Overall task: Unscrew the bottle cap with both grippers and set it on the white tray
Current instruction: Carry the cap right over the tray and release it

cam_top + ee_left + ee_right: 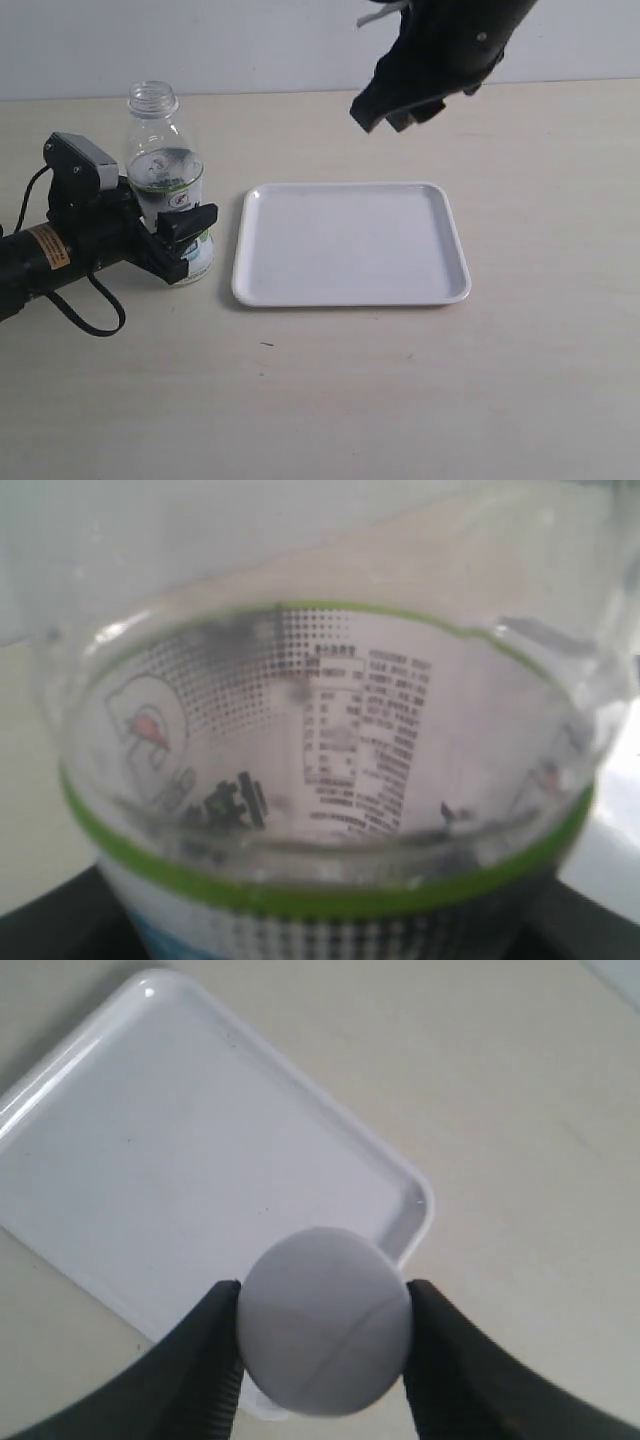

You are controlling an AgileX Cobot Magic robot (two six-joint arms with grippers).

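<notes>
Clock bearings are read in the exterior view, dial centred on the white tray [350, 290].

- My right gripper [398, 115] hangs in the air at about 1 o'clock, over the tray's far rim and well off the surface. Its jaws are set narrow, pinching the bottle cap [325, 1318] between the two black fingers [205, 1360]. The pads press the cap's opposite sides.
- From my right wrist, the cap's flat white top covers a stretch of the tray's raised rim beside one rounded corner. The bare tray floor spreads beyond it.
- My left gripper [178, 232] lies low at 9 o'clock, clamped across the lower body of the bottle [166, 180]. The bottle stands upright, its threaded neck open.
- From my left wrist, the bottle's clear shoulder and green-edged label fill nearly the whole picture. Only dark finger edges show at the sides.
- Edges: the tray has a low rim all round and four rounded corners. Its 9 o'clock edge is just beside the bottle's base, with a narrow strip of table between them.
- Room: open tabletop [500, 400] runs wide at 3 and 6 o'clock. At 9 o'clock my left arm and its looping black cable [95, 320] take up the space.
- Surface: pale beige, matte, with a small dark speck [266, 344] at 7 o'clock.
- A plain light wall [250, 45] closes the far side at 12 o'clock.
</notes>
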